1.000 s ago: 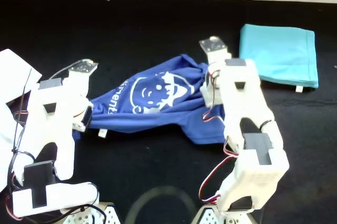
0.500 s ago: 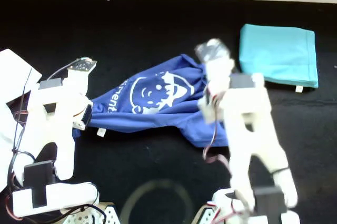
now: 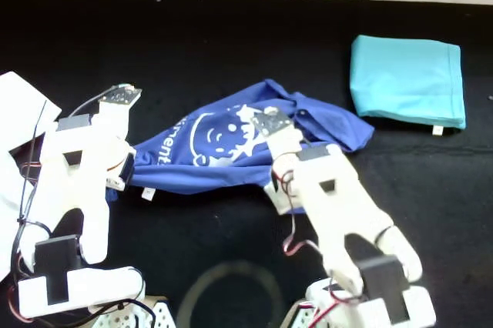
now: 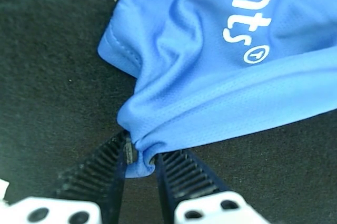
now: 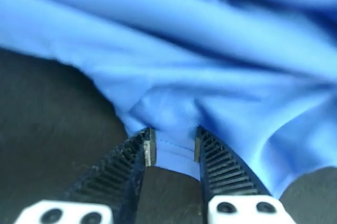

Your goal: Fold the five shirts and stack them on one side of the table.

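In the high view, the left gripper (image 3: 121, 180) is pinching the left end of the blue shirt (image 3: 223, 151), which is lying rumpled mid-surface (image 3: 231, 35). The right gripper (image 3: 279, 195) is sitting at its near edge. A folded teal shirt (image 3: 407, 80) is lying far right. In the left wrist view, the gripper (image 4: 141, 156) is clamping bunched hem. In the right wrist view, the gripper (image 5: 171, 149), partly open, has a fold between its jaws.

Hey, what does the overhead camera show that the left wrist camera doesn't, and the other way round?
Overhead: a folded turquoise shirt on the right, a white cloth on the left, and the face print on the blue shirt. Left wrist: a close look at the left gripper pinching a bunched corner of that shirt. Both: the blue shirt lying on the black table.
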Motion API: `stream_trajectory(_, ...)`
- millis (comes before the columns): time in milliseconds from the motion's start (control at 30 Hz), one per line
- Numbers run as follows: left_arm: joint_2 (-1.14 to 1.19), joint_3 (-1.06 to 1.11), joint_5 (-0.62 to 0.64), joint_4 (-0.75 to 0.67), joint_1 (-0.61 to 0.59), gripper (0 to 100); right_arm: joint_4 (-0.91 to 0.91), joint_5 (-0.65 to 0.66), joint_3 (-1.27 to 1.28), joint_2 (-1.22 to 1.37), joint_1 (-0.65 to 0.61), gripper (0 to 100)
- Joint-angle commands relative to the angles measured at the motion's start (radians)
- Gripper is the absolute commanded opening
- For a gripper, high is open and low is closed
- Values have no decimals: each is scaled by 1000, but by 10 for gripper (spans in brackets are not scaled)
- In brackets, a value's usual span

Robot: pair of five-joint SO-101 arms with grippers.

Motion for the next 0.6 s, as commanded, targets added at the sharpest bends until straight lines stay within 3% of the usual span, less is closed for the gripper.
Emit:
stream_trajectory(0,-16,-16,3,21,2,9,-22,-5,-151,85,51,127)
stream_trajectory(267,-18,-19,3,28,2,9,62,-2,-317,180,140,127)
stream_trajectory(567,-18,-19,2,26,2,9,174,0,-314,177,24,127)
